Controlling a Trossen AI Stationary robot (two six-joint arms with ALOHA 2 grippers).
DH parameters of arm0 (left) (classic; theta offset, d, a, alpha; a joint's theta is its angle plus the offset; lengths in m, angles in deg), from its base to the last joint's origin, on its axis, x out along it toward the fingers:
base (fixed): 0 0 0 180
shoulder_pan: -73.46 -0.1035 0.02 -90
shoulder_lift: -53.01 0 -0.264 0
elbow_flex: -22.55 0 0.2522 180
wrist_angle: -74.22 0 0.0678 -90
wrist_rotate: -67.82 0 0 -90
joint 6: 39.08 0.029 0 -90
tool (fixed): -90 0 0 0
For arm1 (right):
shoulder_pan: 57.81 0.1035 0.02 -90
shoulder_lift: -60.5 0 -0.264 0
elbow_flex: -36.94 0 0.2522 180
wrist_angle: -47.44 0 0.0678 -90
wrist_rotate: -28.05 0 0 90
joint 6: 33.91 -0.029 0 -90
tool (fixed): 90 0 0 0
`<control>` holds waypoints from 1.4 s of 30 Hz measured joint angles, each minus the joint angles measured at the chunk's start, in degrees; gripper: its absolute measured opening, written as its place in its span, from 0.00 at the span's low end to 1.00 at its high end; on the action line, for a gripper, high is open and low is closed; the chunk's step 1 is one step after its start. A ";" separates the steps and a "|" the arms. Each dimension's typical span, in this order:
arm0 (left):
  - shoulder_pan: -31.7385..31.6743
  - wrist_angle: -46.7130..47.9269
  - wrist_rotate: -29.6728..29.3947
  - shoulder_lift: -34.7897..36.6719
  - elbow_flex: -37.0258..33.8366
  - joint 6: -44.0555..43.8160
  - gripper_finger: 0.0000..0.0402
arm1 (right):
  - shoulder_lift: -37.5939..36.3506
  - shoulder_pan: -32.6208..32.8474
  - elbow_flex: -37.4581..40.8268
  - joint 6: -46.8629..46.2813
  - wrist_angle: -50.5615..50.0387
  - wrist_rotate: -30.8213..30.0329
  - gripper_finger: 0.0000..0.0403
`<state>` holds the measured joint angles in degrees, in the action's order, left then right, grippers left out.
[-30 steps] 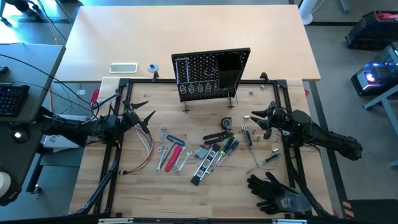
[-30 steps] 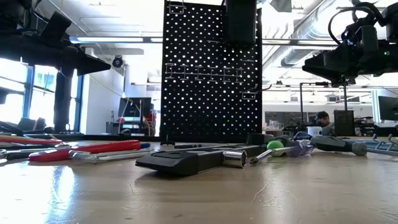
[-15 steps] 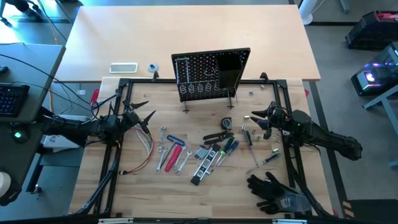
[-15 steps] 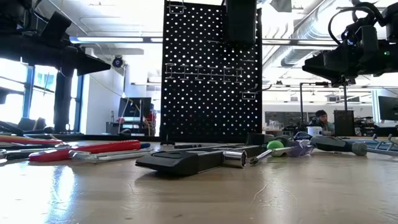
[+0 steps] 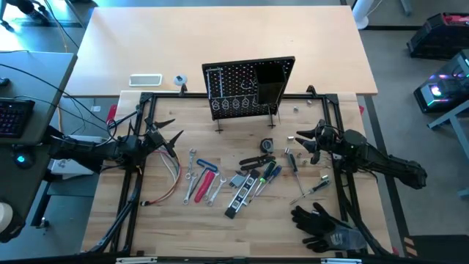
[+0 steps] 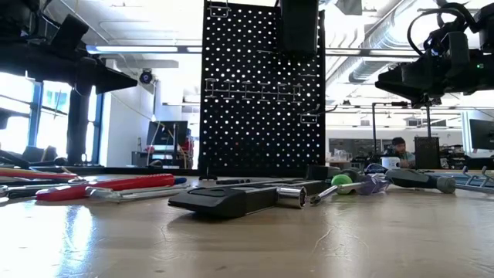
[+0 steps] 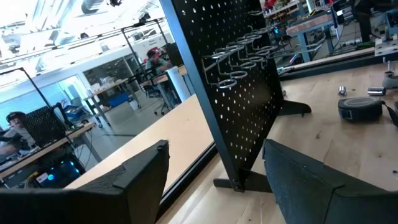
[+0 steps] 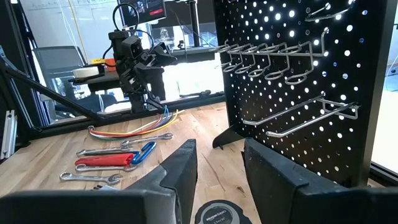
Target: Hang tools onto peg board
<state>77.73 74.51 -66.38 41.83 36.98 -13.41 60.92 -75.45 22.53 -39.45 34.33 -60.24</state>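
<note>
The peg board (image 5: 249,88) stands upright at the far side of the desk (image 5: 183,227), its hooks and ring holders bare and its black bin (image 5: 270,82) mounted on the front face, so by the look of things no tool has been hung yet. The tools lie flat in front of the peg board: silver wrenches (image 5: 192,163), a red-handled driver (image 5: 206,180) beside a blue-handled one (image 5: 206,163), black pliers (image 5: 256,159), green-handled drivers (image 5: 269,171) and a black-silver bar (image 5: 240,194) in a tight cluster, with a tape measure (image 5: 267,145) between them and the board. The left hand (image 5: 165,136) hovers off the peg board's left front corner, fingers spread wide and empty; the right hand (image 5: 302,141) hovers off its right front corner, fingers moderately parted and also empty. Black gloves (image 5: 322,226) lie well in front of the board on the right, and a bundle of coloured wires (image 5: 172,176) lies near the left hand. The likely trouble is the clutter: tools overlap, so closing on one may drag or lift a neighbour. Flat wrenches may slip from the fingers, and the board on thin legs could tip or slide if a tool is pushed hard against a hook.
</note>
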 joint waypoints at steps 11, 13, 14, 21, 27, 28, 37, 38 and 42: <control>0.00 -0.02 0.00 -0.02 0.02 0.00 0.62 | 0.00 0.00 0.01 0.00 0.01 0.00 0.32; 0.00 0.00 0.00 -0.01 0.00 0.01 0.62 | -0.02 0.00 0.00 0.00 0.02 0.00 0.32; 0.00 0.00 0.00 0.00 0.01 0.02 0.62 | -0.01 0.01 0.01 0.01 0.01 0.00 0.32; 0.00 -0.01 0.00 -0.02 0.00 0.01 0.62 | -0.01 0.01 0.01 0.01 0.02 0.00 0.32; 0.00 -0.06 0.15 0.00 0.00 0.00 0.62 | -0.02 0.00 0.02 0.00 0.00 0.00 0.32; 0.00 -0.05 0.15 -0.02 0.02 0.00 0.62 | -0.02 0.02 0.00 0.00 0.01 0.00 0.32; -0.67 -3.79 1.57 -0.02 0.02 -8.69 0.62 | 0.00 0.02 0.01 0.00 0.02 0.00 0.32; -0.92 -4.94 1.50 -0.02 0.00 -9.36 0.62 | 0.00 0.02 0.02 0.00 0.02 0.00 0.32; -1.94 -9.72 1.60 -0.04 0.02 -10.54 0.62 | -0.02 0.02 0.00 0.02 0.02 0.00 0.32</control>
<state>75.79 64.79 -64.78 41.79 37.00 -23.95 60.90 -75.44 22.53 -39.43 34.35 -60.24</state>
